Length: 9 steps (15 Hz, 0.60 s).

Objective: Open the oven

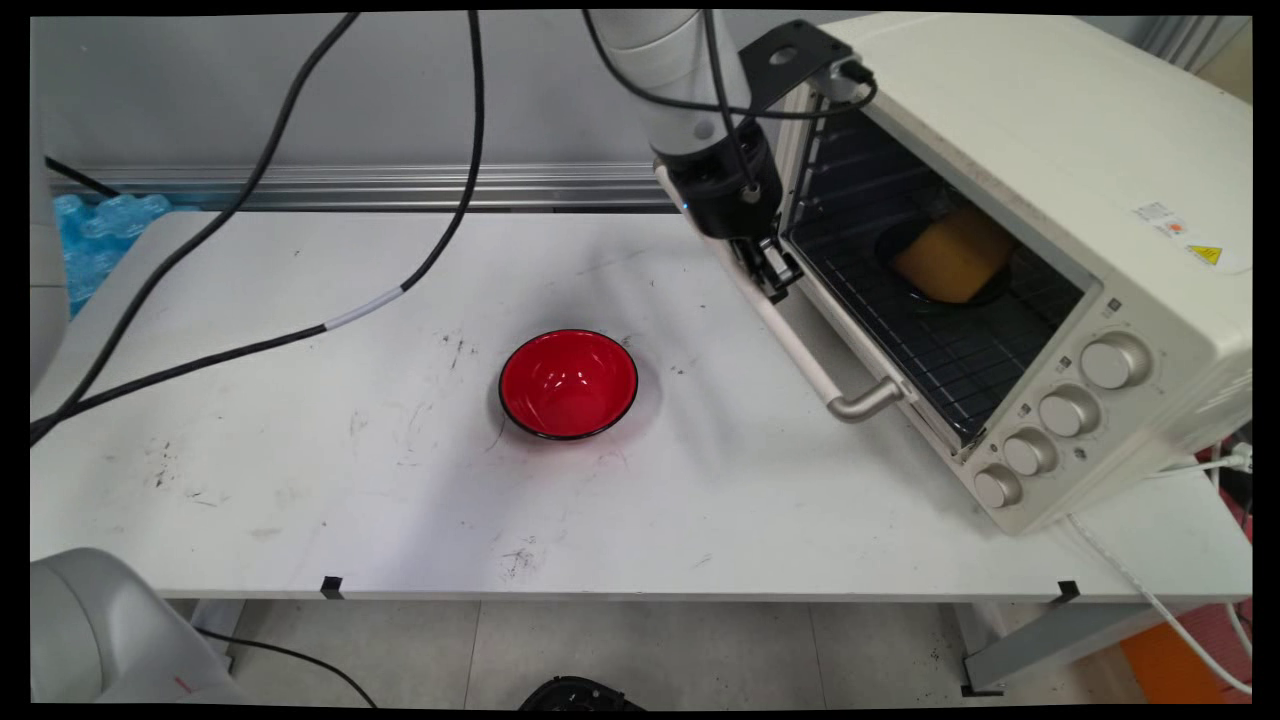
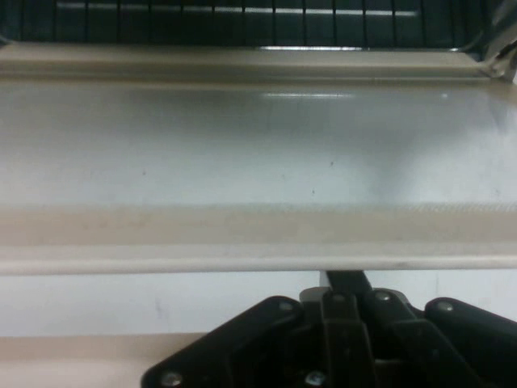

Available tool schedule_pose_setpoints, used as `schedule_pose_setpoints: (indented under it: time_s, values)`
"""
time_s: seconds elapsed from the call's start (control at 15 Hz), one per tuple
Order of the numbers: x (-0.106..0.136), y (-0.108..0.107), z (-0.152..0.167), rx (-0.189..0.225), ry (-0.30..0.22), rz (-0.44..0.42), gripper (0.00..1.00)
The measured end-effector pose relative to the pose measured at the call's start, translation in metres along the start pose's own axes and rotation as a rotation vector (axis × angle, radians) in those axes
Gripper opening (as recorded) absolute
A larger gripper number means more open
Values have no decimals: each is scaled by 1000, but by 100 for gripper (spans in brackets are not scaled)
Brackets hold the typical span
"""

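The gripper (image 1: 772, 272) hung at the far end of the open oven door (image 1: 790, 340), right at the door's bar handle (image 1: 800, 352), pointing down; whether its fingers were spread or closed on the handle could not be told, since the hand view showed only the black linkage (image 2: 339, 343) at its bottom edge, against the pale inner face of the door (image 2: 258, 153). The door was tilted only partly open, and its handle ran from the gripper toward the table's near edge, ending in a metal bracket (image 1: 866, 401). Past the door stood the cream toaster oven (image 1: 1010, 230) at the right end of the table (image 1: 300, 480), its cavity open, with a wire rack (image 1: 920, 340) inside. On that rack, toward the back, sat a yellow-orange block (image 1: 955, 256) on a dark dish. Four knobs (image 1: 1068, 410) ran down the oven's front panel. Well apart from the gripper, near the middle of the table, stood a red bowl (image 1: 568, 384) with a black rim, upright and empty. Black cables (image 1: 300, 240) hung across the table's left half.
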State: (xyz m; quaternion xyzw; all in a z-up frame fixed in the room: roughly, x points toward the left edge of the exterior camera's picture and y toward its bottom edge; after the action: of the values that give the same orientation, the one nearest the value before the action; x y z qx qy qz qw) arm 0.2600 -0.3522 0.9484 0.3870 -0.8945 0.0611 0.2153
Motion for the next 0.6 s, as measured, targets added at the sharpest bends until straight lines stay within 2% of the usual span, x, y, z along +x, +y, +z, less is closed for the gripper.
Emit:
schedule_pose_setpoints:
  time_s: [0.6]
  values:
    - [-36, 2, 6, 24, 20, -23, 0]
